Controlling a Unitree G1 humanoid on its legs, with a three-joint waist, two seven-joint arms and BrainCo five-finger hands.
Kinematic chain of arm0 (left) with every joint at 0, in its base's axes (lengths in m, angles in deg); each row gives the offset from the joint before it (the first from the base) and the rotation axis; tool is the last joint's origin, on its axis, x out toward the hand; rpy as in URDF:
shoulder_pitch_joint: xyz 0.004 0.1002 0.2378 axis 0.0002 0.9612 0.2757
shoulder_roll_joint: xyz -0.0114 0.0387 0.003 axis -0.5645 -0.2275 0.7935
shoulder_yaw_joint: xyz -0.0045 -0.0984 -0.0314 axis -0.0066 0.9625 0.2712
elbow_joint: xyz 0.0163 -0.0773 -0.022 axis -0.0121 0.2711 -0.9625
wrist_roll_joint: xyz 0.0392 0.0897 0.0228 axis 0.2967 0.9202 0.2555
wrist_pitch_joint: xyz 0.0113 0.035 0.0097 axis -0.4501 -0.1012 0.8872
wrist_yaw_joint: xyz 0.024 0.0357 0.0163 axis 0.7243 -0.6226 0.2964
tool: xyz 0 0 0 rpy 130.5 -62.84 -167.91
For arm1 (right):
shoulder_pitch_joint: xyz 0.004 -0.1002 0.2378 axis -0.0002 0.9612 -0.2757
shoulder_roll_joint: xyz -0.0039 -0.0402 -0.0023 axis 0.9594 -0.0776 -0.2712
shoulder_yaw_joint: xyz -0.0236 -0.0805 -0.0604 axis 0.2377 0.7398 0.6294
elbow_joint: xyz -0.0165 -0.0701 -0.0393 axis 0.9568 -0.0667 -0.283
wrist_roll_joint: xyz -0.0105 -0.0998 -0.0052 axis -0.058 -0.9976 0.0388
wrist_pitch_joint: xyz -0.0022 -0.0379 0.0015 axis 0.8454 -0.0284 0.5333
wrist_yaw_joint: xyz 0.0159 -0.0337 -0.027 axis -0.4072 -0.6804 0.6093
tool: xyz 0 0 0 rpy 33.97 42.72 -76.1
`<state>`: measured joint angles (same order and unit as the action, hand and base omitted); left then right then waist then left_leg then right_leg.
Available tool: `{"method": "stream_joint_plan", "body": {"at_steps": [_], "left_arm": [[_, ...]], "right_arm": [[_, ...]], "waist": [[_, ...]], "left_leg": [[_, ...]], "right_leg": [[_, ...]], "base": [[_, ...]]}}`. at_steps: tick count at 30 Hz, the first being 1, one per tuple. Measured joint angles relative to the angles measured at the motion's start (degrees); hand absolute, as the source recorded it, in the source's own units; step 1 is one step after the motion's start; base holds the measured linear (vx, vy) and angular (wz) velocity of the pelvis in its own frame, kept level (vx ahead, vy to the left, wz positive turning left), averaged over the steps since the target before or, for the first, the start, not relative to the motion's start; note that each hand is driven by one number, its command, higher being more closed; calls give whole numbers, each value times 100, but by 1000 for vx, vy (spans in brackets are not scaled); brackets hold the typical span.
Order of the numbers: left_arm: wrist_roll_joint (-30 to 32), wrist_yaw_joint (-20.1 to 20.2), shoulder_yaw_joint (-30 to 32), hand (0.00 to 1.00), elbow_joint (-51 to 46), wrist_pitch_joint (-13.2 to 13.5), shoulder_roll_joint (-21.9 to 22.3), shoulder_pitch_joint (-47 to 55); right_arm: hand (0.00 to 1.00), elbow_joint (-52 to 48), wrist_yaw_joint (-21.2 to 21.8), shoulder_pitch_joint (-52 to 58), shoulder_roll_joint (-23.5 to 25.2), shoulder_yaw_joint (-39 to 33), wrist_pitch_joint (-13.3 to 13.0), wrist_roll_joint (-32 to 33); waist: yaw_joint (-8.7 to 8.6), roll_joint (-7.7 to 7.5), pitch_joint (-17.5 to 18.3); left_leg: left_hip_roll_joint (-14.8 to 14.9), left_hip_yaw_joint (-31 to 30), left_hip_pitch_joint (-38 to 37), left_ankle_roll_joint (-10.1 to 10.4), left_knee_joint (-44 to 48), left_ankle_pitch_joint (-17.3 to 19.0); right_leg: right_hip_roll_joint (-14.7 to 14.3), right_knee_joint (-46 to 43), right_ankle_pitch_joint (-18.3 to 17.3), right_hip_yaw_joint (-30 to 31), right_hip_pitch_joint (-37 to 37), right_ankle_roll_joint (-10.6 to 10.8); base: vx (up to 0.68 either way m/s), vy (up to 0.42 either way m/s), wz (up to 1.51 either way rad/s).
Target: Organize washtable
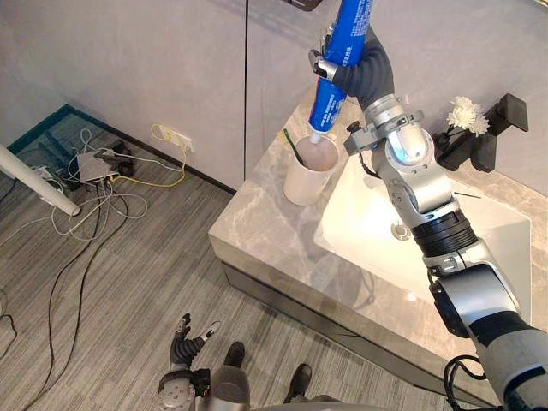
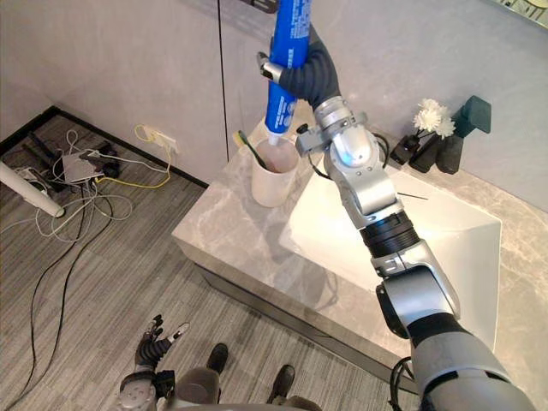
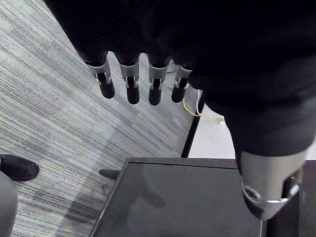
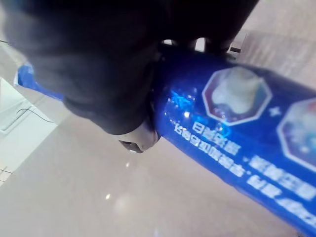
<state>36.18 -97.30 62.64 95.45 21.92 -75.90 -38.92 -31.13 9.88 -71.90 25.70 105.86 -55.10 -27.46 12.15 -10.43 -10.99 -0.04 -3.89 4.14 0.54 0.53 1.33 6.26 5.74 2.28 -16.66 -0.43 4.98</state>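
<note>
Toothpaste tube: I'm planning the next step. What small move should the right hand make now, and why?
Probably lower it straight down until it rests inside. The right hand grips the toothpaste tube upright, cap end down over the mouth of the white cup, beside the toothbrush in it.

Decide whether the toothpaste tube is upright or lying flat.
Nearly upright, cap down. The right hand grips the tube, its cap at the mouth of the cup. The left hand hangs open.
</note>
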Motion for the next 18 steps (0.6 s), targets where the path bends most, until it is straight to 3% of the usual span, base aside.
{"method": "stream_joint_plan", "body": {"at_steps": [18], "left_arm": [[23, 3, -138, 0, 0, 3, 8, -29]], "right_arm": [[100, 135, -21, 1006, 514, -74, -1, -610]], "waist": [[7, 18, -91]], "left_leg": [[4, 8, 15, 25, 43, 32]], "right_leg": [[-2, -1, 2, 8, 6, -4]], "base": [[0, 0, 0]]}}
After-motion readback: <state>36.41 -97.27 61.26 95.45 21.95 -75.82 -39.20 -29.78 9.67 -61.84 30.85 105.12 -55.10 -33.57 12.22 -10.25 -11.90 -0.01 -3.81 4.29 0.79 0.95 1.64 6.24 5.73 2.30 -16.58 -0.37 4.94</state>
